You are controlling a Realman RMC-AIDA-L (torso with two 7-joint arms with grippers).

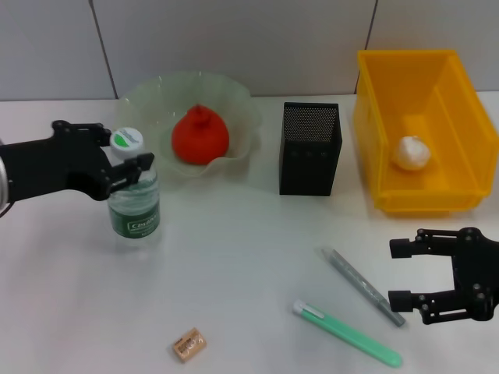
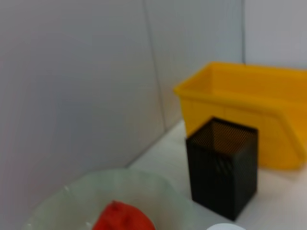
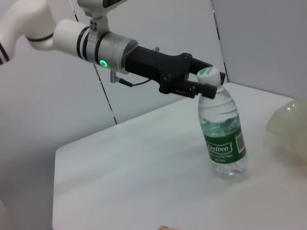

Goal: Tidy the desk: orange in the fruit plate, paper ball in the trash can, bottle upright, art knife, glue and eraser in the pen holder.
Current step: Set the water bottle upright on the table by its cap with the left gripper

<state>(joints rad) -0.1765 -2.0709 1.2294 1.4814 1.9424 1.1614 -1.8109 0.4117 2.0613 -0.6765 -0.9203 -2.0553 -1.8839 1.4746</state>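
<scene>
The bottle (image 1: 134,204) (image 3: 223,134) is slightly tilted, and my left gripper (image 1: 127,148) (image 3: 204,84) is shut on its neck just under the white cap. The orange (image 1: 200,135) (image 2: 122,218) lies in the fruit plate (image 1: 242,117) (image 2: 62,201). In the trash can (image 1: 374,117) (image 2: 249,100) sits the paper ball (image 1: 411,152). The pen holder (image 1: 309,148) (image 2: 223,172) stands between plate and can. A slim grey stick (image 1: 362,285) and a green stick (image 1: 347,333) lie at front right; which is the art knife and which the glue I cannot tell. The eraser (image 1: 189,344) lies near the front edge. My right gripper (image 1: 401,273) is open beside the grey stick.
A grey panelled wall (image 1: 234,39) closes the back of the white table (image 1: 234,257). Bare tabletop stretches from the bottle to the sticks.
</scene>
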